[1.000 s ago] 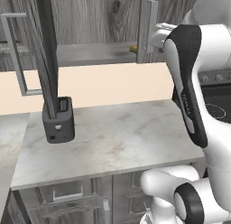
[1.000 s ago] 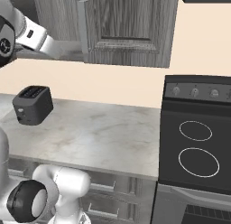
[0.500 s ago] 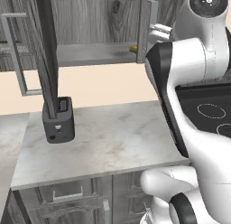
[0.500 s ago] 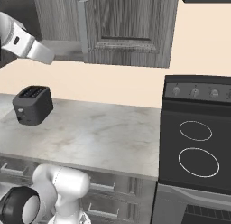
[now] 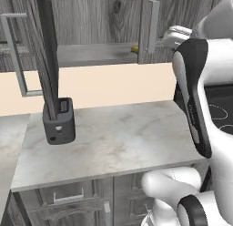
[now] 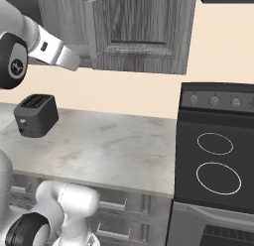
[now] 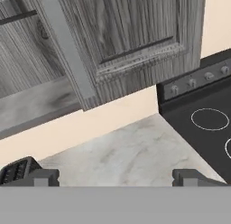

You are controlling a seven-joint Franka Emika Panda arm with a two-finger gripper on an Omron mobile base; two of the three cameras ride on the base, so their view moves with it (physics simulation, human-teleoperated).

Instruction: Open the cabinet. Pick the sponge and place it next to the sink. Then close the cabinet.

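The cabinet point(image 5: 91, 20) hangs above the counter. Its left door point(image 5: 48, 56) is swung out edge-on, and the right door point(image 6: 144, 31) still faces the room. On the open shelf, just left of the right door's silver handle point(image 5: 152, 24), lies the small yellow sponge point(image 5: 134, 49). My gripper point(image 5: 172, 37) hovers at shelf height, just right of that handle and in front of the right door. It also appears in the right base view point(image 6: 74, 61). In the hand view the gripper point(image 7: 115, 178) is open, its fingertips point(image 7: 43, 177) wide apart with nothing between them.
A black toaster point(image 5: 59, 122) stands on the marble counter point(image 5: 123, 143) under the open left door. A black stove point(image 6: 218, 155) adjoins the counter on the right. Low cabinets with horizontal handles point(image 5: 68, 202) run under the counter.
The arm has swung and changed pose in front of the cabinet. Its hand stays near the right door's handle. The jaws remain open, and the doors and sponge have not moved.
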